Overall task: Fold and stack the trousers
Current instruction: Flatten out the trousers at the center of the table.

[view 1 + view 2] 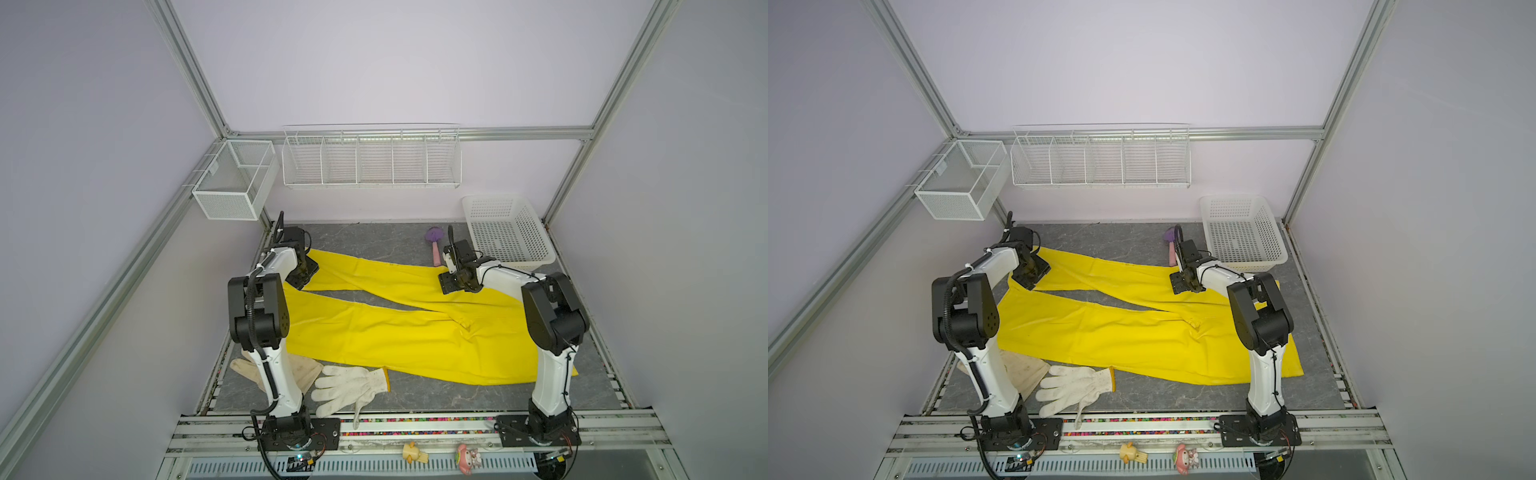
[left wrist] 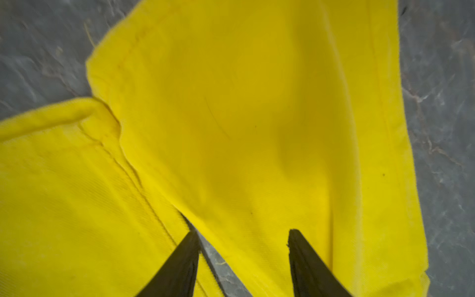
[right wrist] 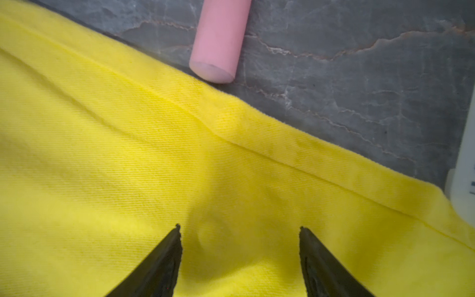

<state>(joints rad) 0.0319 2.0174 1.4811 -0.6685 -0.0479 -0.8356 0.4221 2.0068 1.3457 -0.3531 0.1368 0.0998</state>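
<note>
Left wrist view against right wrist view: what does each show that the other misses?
Left wrist only: two leg ends of the trousers meeting, one overlapping the other. Right wrist only: a pink handle beside the cloth's edge, and a white edge, probably the basket. Both: yellow cloth on the grey table, with the left pincer and right pincer open over it.

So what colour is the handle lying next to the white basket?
The handle is plain pink; clearest in the right wrist view.
</note>
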